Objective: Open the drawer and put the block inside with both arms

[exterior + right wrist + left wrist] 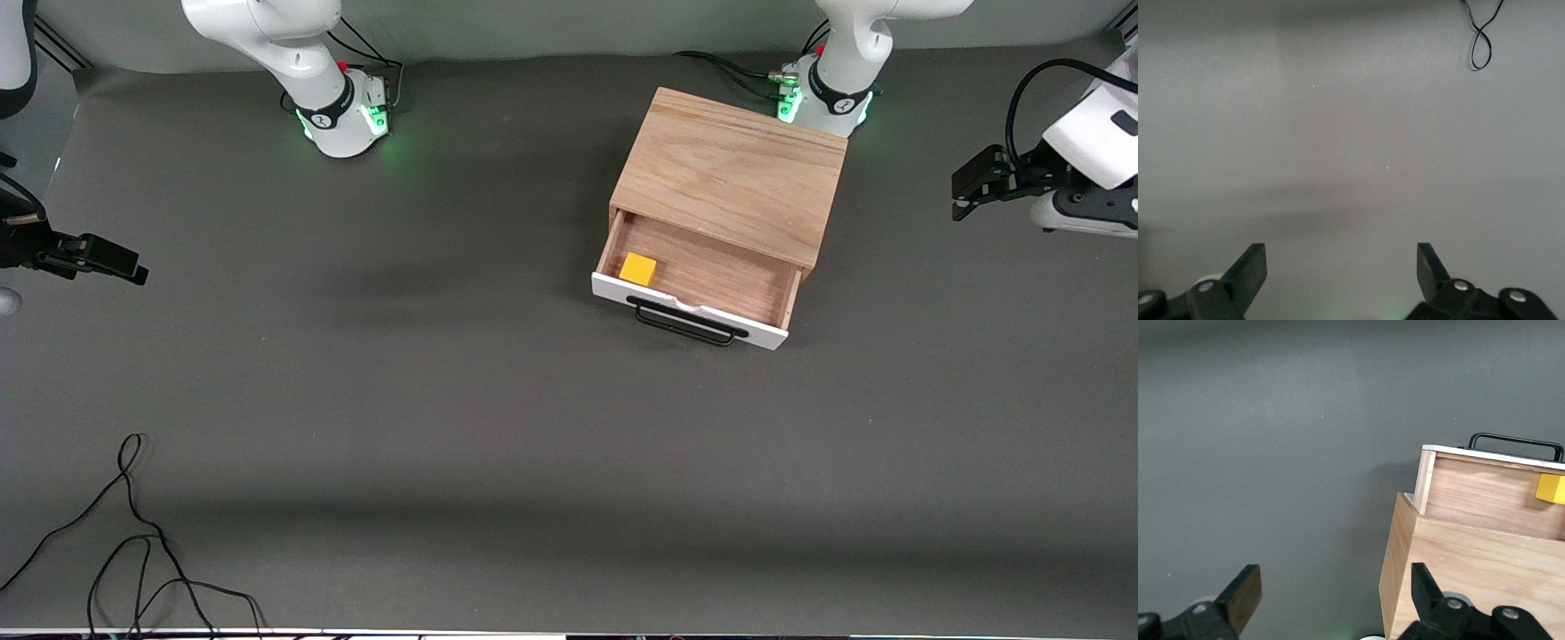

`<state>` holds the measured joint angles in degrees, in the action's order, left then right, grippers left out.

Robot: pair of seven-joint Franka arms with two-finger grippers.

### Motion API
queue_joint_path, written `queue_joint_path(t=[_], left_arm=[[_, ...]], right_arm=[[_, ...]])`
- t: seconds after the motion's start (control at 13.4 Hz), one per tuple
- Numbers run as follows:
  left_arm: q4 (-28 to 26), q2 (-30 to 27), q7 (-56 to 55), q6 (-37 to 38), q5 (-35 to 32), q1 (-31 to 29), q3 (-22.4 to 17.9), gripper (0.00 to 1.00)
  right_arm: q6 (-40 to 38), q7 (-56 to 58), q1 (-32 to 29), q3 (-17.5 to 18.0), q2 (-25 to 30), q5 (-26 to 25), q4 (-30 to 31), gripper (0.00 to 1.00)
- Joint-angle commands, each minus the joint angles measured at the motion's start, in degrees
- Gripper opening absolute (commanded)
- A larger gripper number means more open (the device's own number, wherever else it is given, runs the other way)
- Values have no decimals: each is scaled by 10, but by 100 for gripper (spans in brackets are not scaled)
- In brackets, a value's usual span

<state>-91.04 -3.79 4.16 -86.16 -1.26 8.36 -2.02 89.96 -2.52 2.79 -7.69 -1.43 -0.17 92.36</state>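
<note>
Block (638, 268) in the open drawer (702, 276)
Left claw (1331, 603) and right claw (1338, 280) both gape wide, empty — each waits over bare tabletop (444, 400) at its own end

- My arms (293, 44) are white shells, with dark grey collars at the joints.
- My round bases (351, 120) glow green; black cables trail from them.
- My left gripper (1331, 603) and right gripper (1338, 283) are black, with silver screws at the finger roots.
</note>
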Motion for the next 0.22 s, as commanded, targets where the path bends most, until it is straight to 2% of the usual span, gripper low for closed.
queue_joint_path(t=[0.0, 0.15], left_arm=[[-6, -7, 6, -11, 0, 13, -10, 100], [11, 4, 6, -11, 0, 13, -9, 100]], right_arm=[[-3, 10, -3, 5, 8, -11, 3, 100], [-3, 10, -3, 5, 8, -11, 3, 100]])
